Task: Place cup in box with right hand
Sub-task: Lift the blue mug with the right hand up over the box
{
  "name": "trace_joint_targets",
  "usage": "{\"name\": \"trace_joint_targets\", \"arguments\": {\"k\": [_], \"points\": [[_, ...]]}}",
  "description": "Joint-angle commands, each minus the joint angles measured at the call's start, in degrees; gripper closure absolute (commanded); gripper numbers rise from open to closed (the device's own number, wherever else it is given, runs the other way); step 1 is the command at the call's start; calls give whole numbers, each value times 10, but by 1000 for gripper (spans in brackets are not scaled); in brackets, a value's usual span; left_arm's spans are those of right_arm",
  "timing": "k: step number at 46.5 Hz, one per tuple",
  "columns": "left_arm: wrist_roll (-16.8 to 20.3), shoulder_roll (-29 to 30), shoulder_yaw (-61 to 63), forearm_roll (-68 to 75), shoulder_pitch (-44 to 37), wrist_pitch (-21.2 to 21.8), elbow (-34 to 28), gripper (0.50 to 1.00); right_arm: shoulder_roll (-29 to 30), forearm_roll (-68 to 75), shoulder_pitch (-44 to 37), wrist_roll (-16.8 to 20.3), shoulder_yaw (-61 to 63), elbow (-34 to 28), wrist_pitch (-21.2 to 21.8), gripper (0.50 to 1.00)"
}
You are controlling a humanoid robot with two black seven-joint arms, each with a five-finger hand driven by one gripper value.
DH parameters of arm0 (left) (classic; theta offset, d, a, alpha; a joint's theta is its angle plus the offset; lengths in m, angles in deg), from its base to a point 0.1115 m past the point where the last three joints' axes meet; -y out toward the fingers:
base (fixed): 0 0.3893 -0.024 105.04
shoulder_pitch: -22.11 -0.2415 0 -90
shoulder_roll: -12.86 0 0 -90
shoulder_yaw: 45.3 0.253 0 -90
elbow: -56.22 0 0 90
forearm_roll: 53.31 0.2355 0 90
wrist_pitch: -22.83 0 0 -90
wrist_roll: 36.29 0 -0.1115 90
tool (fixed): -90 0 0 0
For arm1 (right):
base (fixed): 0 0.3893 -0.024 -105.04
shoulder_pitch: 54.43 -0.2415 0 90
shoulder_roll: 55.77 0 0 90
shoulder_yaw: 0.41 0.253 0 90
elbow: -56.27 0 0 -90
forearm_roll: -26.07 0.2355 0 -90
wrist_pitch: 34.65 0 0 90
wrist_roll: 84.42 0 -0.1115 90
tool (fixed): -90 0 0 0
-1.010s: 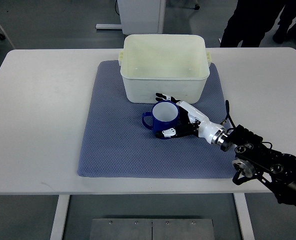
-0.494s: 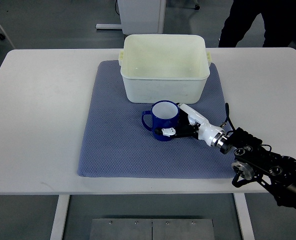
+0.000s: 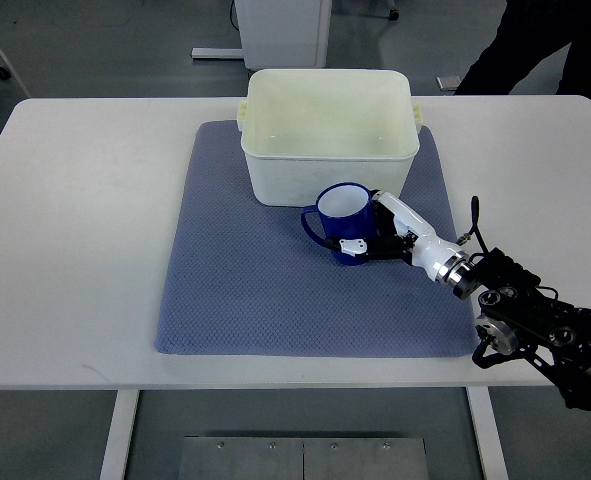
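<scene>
So the right hand (image 3: 372, 236) has its fingers wrapped around the blue cup (image 3: 343, 216) and has now lifted it off the blue mat (image 3: 235, 270), tilted, closer to the white box (image 3: 329, 132) than before.

A: What's hidden?
B: The hand (image 3: 375, 233) covers the cup's (image 3: 343, 215) right side.
A: Anything cut off?
B: A person (image 3: 535, 55) at the top edge, only dark clothing visible.
</scene>
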Motion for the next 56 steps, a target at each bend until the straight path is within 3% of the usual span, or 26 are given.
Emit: {"name": "trace_joint_targets", "arguments": {"k": [1,12,26,39,56], "points": [[0,0,-1,0,0,0,0,500,-26,0,-1,-2,-3,-32,2,1000],[0,0,1,0,0,1,0,500,-108,0,-3,7,-5,-127,3,1000],[0,0,-1,0,0,0,0,500,-171,1,-35,35,5,-172,6,1000],[0,0,1,0,0,0,0,500,-186,7,-69,83,54,-197,34,1000],[0,0,1,0,0,0,0,500,-175,40,-144,139,65,-184,25,1000]]}}
